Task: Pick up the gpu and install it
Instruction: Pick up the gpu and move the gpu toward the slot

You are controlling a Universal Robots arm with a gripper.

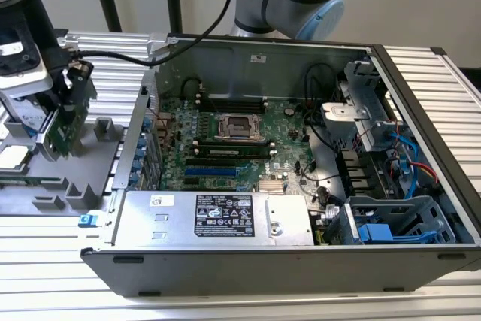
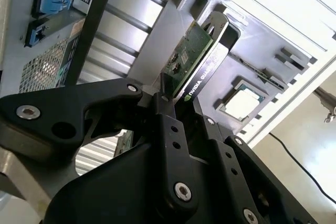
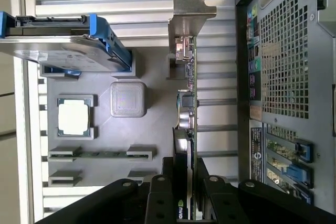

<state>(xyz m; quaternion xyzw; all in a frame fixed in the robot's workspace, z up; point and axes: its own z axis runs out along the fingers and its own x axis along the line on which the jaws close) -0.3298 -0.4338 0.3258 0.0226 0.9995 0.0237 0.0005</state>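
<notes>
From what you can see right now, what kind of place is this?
Probably a robotics lab bench for computer assembly: an open computer case sits on a slatted metal table, a grey parts tray lies beside it, and the tool grips the gpu.

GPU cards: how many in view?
1. The gpu is clamped on edge in the gripper at the grey tray, to the exterior view's left of the open case. Others could be hidden inside it.

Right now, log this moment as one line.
gripper: shut on gpu | gpu: held edge-on at gray tray, outside computer case | computer case: open, gpu not yet installed
</notes>
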